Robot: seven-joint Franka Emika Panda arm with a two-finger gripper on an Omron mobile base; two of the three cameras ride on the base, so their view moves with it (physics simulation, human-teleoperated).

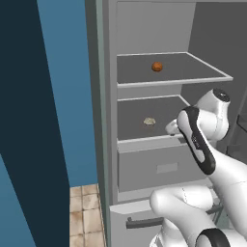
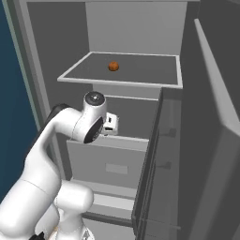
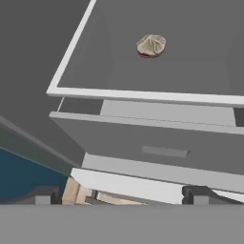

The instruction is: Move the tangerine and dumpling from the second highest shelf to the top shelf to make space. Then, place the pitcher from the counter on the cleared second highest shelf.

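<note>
Behind the arm (image 2: 70,126), second highest shelf (image 2: 136,112) partly hidden.

My views are evenly and softly lit, with no glare or hard shadows. Rendering is slightly coarse; the fridge interior darkens toward the right of the frame.

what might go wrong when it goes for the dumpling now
The dumpling is small and rounded, so the open claw may nudge it deeper along the second highest shelf rather than catch it. The claw sits outside the shelf, above the level of its white rim, so a reach that dips too soon might clip that rim.
</note>
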